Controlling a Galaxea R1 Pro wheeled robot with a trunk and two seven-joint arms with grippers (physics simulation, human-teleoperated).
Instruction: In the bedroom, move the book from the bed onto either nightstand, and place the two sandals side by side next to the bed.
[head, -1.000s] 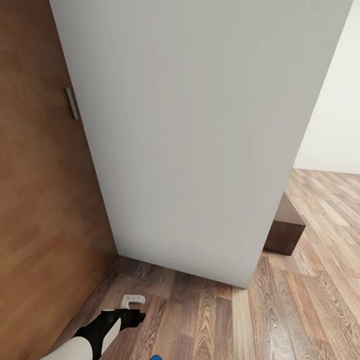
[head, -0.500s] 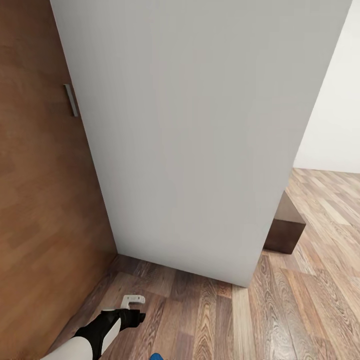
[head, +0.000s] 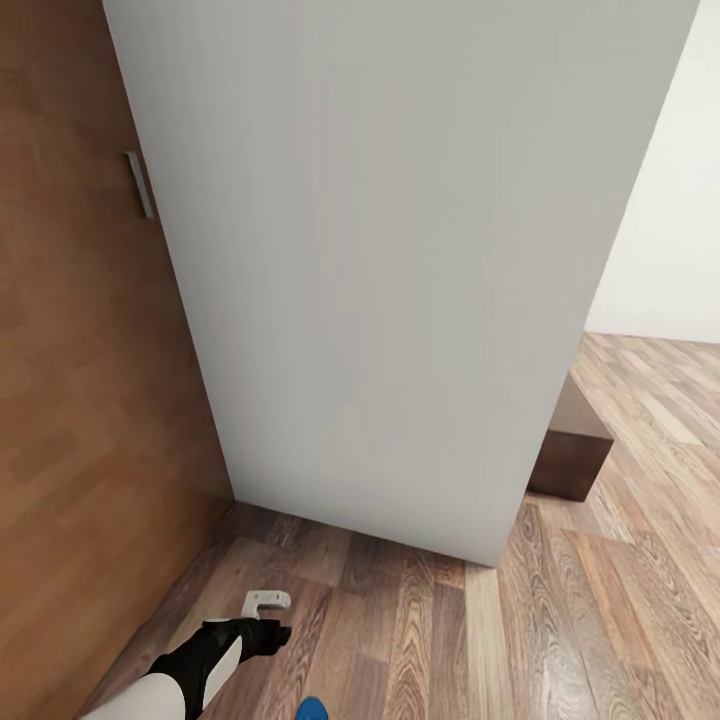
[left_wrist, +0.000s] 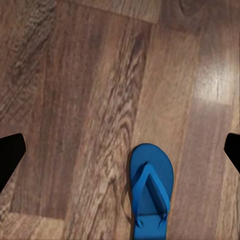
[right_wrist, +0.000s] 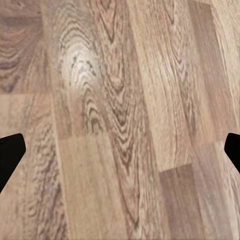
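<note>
The head view looks forward and steeply down, close to a grey panel (head: 390, 260) and the wood-plank floor (head: 590, 620). Both wrist views face straight down at the floor from nearby. The left wrist view and the head view share one blue sandal (left_wrist: 150, 192) (head: 313, 709) at the head view's bottom edge.

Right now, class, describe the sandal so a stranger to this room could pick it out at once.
Start at the tall light-grey panel standing on the wood-plank floor, and come down towards the robot's left gripper. Just past that gripper, a bright blue flip-flop sandal lies flat on the planks, straps up. It is the one blue thing on the brown wood.
</note>
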